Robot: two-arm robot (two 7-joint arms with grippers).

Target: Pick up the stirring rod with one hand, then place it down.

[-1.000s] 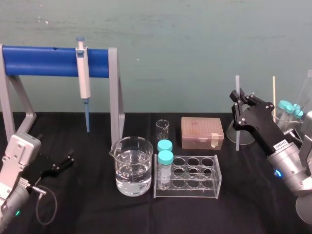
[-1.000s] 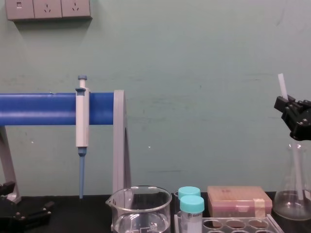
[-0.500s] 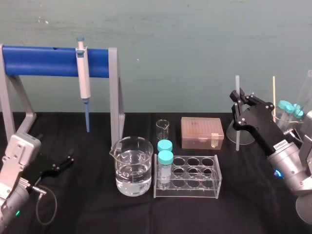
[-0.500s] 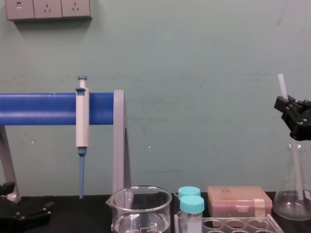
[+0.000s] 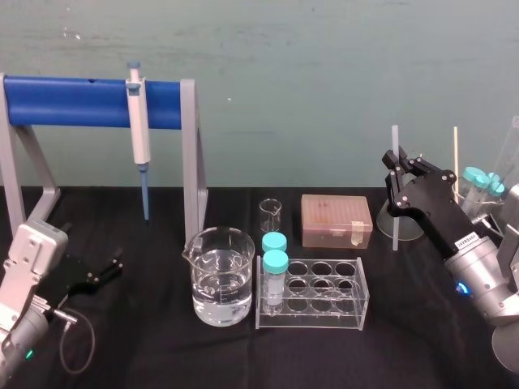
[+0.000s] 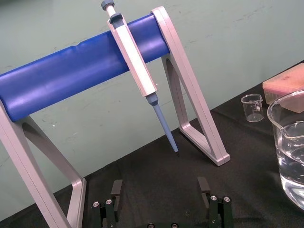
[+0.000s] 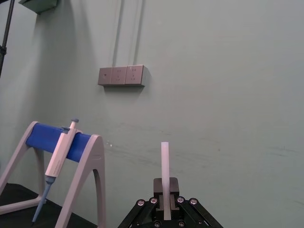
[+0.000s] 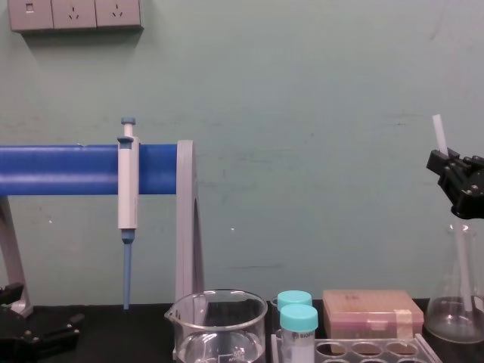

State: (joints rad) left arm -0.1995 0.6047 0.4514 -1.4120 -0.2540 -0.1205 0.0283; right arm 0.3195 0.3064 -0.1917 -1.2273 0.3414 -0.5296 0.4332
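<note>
Right black tool [image 5: 396,168] of mine was clamped shut near the top of the long translucent whitish stirring rod [image 5: 395,219], upright at the black desk's [image 5: 162,348] right side by a clear conical flask [image 5: 384,223] that a tilted lowering could have knocked, while my left tool [image 5: 104,271] lay open and idle.

A black-covered bench [image 5: 146,340] carries a grey stand [image 5: 190,154] with a blue crossbar [image 5: 73,102]. A white-and-blue pipette [image 5: 139,121] hangs from the crossbar, tip down. Right of the stand sits a large beaker [image 5: 219,275] part-filled with clear liquid, with a small empty beaker [image 5: 271,215] behind it. Just beside the large beaker, a clear tube rack [image 5: 324,296] holds two teal-capped tubes [image 5: 275,263] at its left end. A brownish box [image 5: 336,220] lies behind the rack. Wall sockets [image 8: 74,13] sit high on the green wall.
</note>
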